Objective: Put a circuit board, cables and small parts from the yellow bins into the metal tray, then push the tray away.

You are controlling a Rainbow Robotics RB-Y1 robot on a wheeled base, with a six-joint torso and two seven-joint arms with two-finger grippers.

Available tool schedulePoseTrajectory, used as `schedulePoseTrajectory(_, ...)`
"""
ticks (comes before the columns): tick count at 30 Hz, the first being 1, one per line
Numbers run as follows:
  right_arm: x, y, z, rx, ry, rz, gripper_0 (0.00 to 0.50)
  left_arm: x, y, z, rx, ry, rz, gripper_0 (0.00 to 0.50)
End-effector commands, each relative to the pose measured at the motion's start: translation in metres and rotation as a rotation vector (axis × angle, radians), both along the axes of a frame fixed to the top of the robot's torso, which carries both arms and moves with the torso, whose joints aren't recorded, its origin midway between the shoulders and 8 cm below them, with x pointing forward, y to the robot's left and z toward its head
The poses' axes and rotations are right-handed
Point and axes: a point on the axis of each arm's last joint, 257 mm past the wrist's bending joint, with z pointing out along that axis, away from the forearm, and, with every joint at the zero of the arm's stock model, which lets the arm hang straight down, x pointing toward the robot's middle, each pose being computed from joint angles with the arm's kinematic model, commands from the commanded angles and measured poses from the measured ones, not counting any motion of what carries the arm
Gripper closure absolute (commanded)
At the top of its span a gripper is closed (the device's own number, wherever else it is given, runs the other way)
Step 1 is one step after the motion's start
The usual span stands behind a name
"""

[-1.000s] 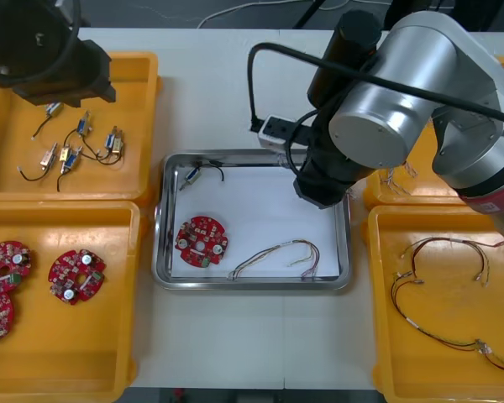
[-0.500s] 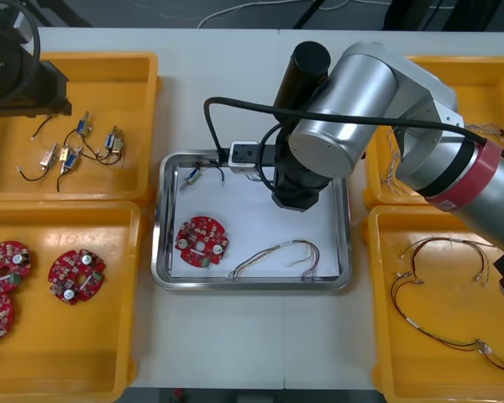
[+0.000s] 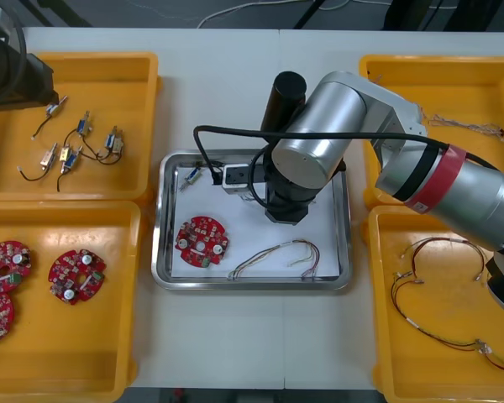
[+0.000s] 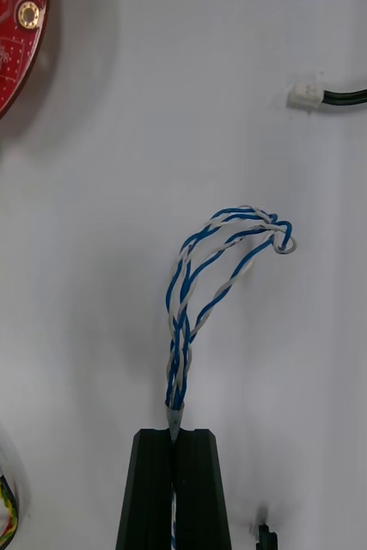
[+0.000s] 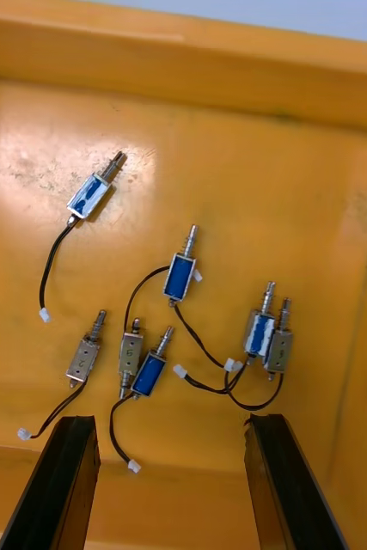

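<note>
Front view: your right gripper (image 4: pixel 175 434) is pinching the twisted blue and white cable (image 4: pixel 209 275) over the metal tray (image 3: pixel 160 252), centre of the light table (image 3: pixel 235 101); your left gripper (image 5: pixel 173 421) is hovering wide above the upper-left yellow bin (image 3: pixel 126 101).

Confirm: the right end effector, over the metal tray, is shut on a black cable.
Wrong colour: the right end effector, over the rectangular metal tray, is shut on a twisted blue and white cable, per the right wrist view.
</note>
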Motion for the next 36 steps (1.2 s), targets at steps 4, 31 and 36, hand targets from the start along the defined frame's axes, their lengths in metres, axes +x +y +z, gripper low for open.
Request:
schedulePoseTrajectory(4,0.002,0.020,0.018,-0.001,-0.034,0.069,0.267,-0.004,0.038,-0.002,0.094,0.027,-0.053,0.000)
schedulePoseTrajectory(31,-0.001,-0.014,0.089,0.074,0.007,-0.109,0.000,0.013,0.046,-0.028,0.235,0.043,-0.270,0.000)
schedulePoseTrajectory(36,-0.007,-0.034,0.109,0.113,0.032,-0.237,0.000,0.020,0.054,-0.035,0.242,0.033,-0.294,0.000)
